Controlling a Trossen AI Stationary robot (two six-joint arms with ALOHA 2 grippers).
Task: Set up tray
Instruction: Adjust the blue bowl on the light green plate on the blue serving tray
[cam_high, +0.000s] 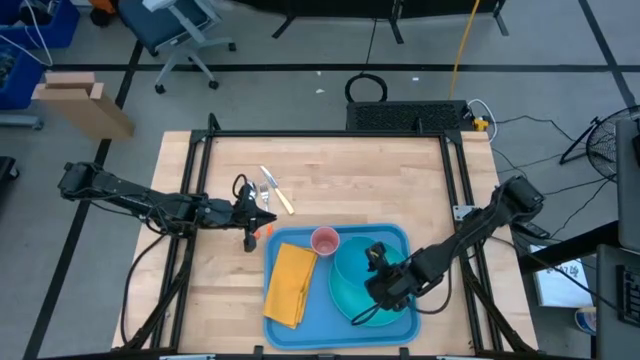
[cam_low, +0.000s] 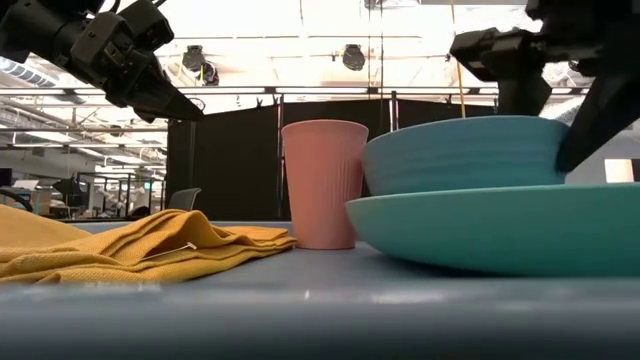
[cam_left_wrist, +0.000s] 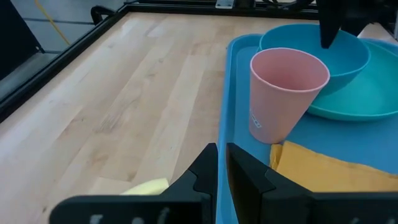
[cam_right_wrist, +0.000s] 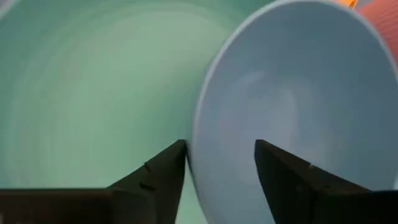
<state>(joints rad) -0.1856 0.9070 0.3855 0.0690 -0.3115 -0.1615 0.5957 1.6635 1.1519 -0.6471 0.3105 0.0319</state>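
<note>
The blue tray (cam_high: 395, 238) lay at the near edge of the wooden surface (cam_high: 330, 170), holding a yellow napkin (cam_high: 290, 282), a pink cup (cam_high: 325, 241), and a blue bowl (cam_high: 352, 268) on a teal plate (cam_high: 345, 295). The right gripper (cam_right_wrist: 219, 163) hung over the bowl, its jaws open around the rim. The left gripper (cam_left_wrist: 221, 163) was just beside the tray, jaws almost closed and holding nothing.

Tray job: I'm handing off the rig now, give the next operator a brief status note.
Left gripper: shut and empty, hovering over the table just off the tray, near the fork and knife.
Right gripper: open, its fingers straddling the rim of the bowl, which sits on the plate.
Done: napkin, cup, plate and bowl are on the tray.
Left: fork and knife still lie on the table; likely the left gripper's next pick. Close the right gripper on the bowl's rim, shift the bowl on the plate, then let go.
</note>
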